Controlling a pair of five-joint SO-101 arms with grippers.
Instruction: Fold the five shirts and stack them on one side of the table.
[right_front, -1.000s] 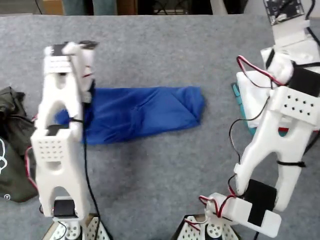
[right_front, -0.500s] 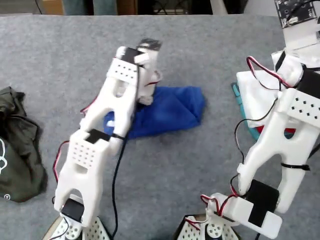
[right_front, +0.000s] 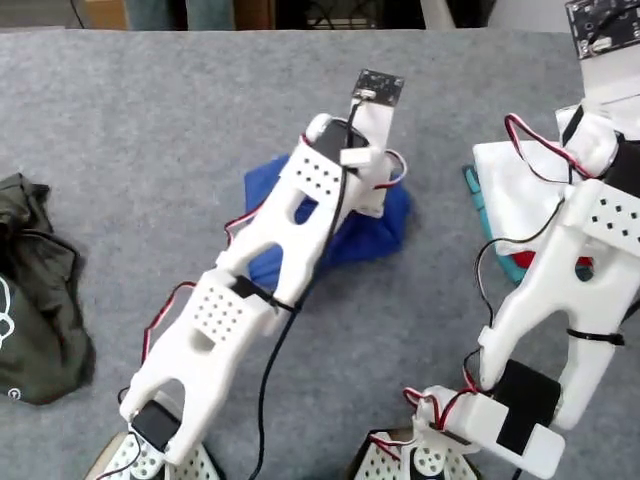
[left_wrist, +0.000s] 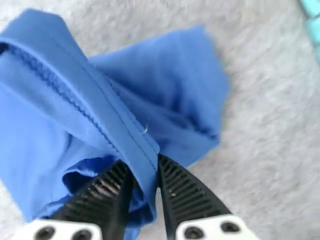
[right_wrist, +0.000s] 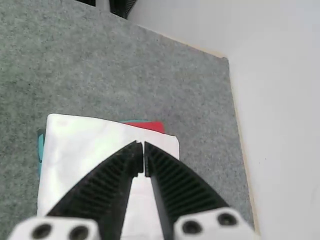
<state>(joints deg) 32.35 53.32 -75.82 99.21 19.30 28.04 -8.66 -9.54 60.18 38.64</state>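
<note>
- Bare grey bench (right_front: 200, 100) lies open beyond the left end effector (left_wrist: 143, 167). The bench edge runs just past the stack under the right end effector (right_wrist: 141, 149).
- The left end effector is nipped tight on a stitched hem of the blue shirt (left_wrist: 170, 100). The rest of the shirt lies bunched on the bench beneath and ahead of it.
- The right end effector has its jaws closed together, with nothing seen between them. It hangs over a folded white shirt (right_wrist: 90, 145) that tops a red garment (right_wrist: 150, 126) and a teal garment (right_wrist: 40, 145).
- A crumpled dark green shirt (right_front: 35, 300) lies well apart from both end effectors, cut off at the frame edge.
- From above, the left arm covers much of the blue shirt.
</note>
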